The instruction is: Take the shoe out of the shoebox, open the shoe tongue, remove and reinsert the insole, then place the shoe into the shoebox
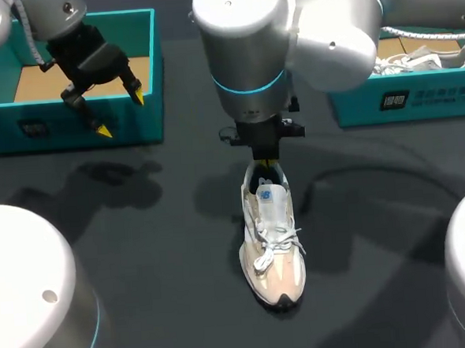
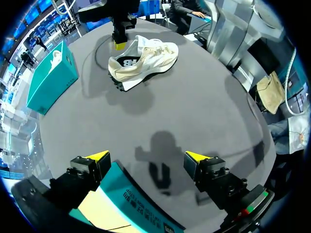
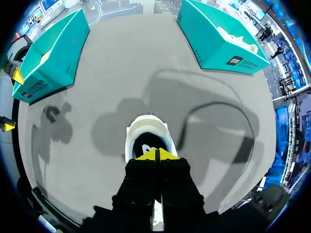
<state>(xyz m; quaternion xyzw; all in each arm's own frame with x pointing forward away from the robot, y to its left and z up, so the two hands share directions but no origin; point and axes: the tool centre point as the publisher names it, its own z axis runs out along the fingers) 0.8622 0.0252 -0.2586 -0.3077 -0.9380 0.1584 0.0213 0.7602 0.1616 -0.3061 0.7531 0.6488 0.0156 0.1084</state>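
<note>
Sneaker [image 1: 272, 235], pale cream with white laces [image 1: 275, 242], stands upright on its sole on the dark table [image 1: 141, 227] just below the centre of the head view. Its toe points toward the lower edge and its heel toward the top, so it is already out of its box. The mouth faces upward, which leaves the tongue [image 1: 267, 194] and the inside open to a reach from above.

Directly over the heel end of that mouth hangs the right gripper [image 1: 267, 169], on an arm that enters from the upper right and points straight down. Its yellow tips are pressed together with no gap showing. Whether a thin edge of tongue or insole is pinched between them cannot be made out. I judge that this arm is at work on the tongue or insole step.

In the upper left of the frame sits the teal shoebox [image 1: 79, 124], showing a bare cardboard floor, likely the place to which the shoe returns. The left gripper [image 1: 120, 111] hovers over its front wall with jaws spread wide and nothing between them, well away from the shoe, probably parked clear of the other arm.

At the upper right a second teal box [image 1: 402, 100] holds pale contents.
</note>
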